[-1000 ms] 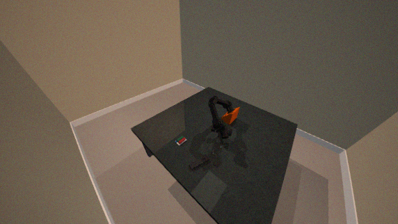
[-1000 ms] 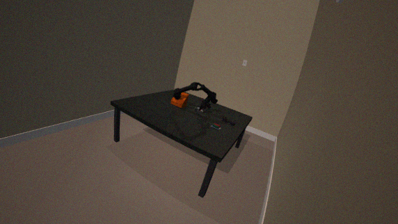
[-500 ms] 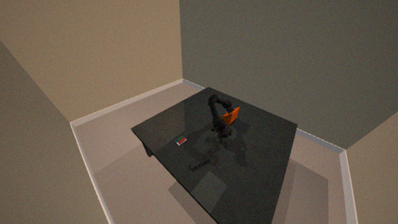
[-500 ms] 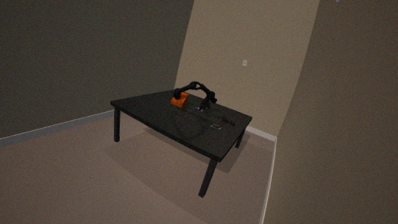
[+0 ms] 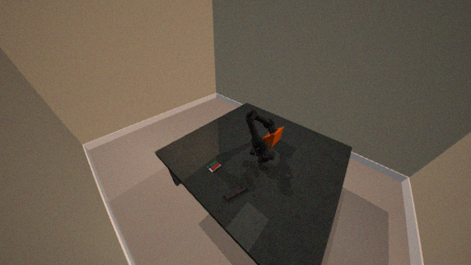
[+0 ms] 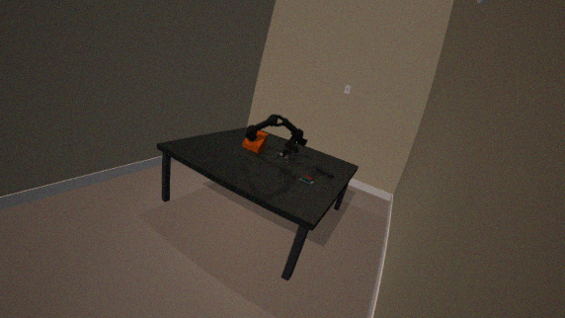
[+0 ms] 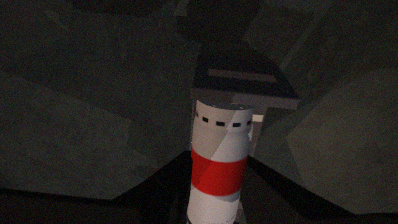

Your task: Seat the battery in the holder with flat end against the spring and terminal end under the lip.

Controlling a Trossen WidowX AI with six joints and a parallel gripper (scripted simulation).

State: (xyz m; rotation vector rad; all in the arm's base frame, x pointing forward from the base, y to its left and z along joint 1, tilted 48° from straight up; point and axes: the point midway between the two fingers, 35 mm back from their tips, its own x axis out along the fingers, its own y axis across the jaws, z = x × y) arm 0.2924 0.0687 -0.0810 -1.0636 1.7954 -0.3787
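Single black arm [image 6: 277, 123] stands on a dark table [image 5: 313, 193], bolted to an orange base [image 6: 255, 141] close to the far edge of the table as seen from the exterior view. The arm arcs up and over, and its gripper [image 6: 285, 152] points down at the table top just beside the base, toward the table's middle.

Gripper state: fingers drawn in narrow and clamped on the battery [image 7: 218, 160], which sticks out between them. The fingers themselves do not show clearly in the wrist view; only dark shapes flank the lower part of the cell.

Battery: white cylinder with a broad red band around its middle and a ring of small black dashes near the forward end. In the wrist view it runs lengthwise away from the camera, roughly in line with the holder [image 7: 243, 87].

Holder: dark block directly ahead of the battery's forward end. That end reaches the holder's near side; whether it touches I cannot tell. A pale strip crosses the holder's top face.

Elsewhere: a small card with green and red stripes [image 5: 213, 166] lies near the left edge of the table in the top view, well apart from the arm. A slim dark bar [image 5: 235, 193] lies nearer the front edge, also apart from the arm
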